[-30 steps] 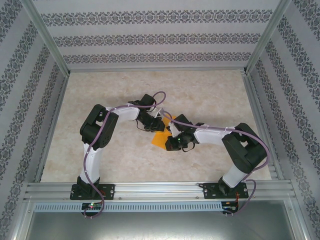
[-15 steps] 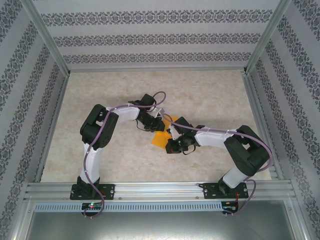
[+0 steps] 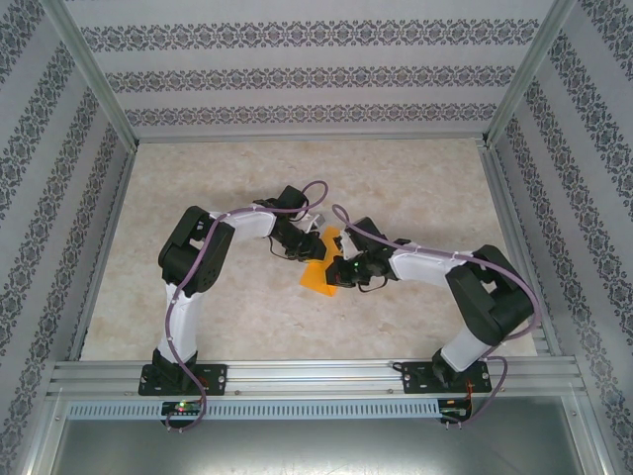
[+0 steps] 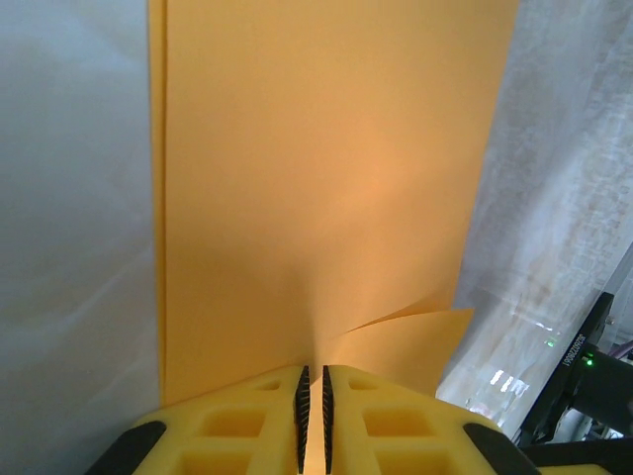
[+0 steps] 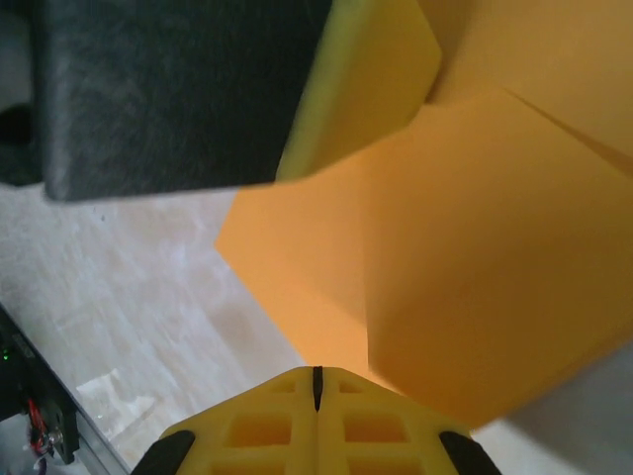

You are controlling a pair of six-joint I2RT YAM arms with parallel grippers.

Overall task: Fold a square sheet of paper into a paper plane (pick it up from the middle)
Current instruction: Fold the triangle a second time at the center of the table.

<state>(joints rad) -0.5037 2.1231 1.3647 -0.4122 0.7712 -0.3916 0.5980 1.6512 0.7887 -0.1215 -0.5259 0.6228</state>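
1. The square sheet of paper point(image 3: 318, 279) is held between the two arms near the middle of the worktop point(image 3: 425, 178). It appears raised and tilted rather than lying flat, as the pale surface shows blurred behind it in the wrist views.
2. The left pincer point(image 4: 314, 381) is part open around the sheet, its yellow fingers point(image 4: 277, 396) slightly apart with the paper passing between them. This loose hold is judged to steady one edge, so that the sheet hangs in a known plane while a crease is worked.
3. The right pincer point(image 5: 316, 381) is closed. The sheet's lower edge runs into the seam between its fingers, so it is judged to be pinching the paper from the opposite side.
4. In the top view the two pincers are set just beside each other, with the sheet shared between them. Two close supports are probably wanted because thin paper sags — a fold can be steered only where it is supported on both sides.
5. The sheet is plain orange-yellow and matte, and it is not one flat layer.
   - In the left wrist view a second layer's edge shows as a narrow strip down the left side.
   - A loose corner point(image 4: 420, 336) curls out near the fingers.
   - In the right wrist view overlapping panels meet at a sharp crease point(image 5: 368, 287).
   - No pointed wedge is formed yet — the folding is judged to be at an early or middle stage.
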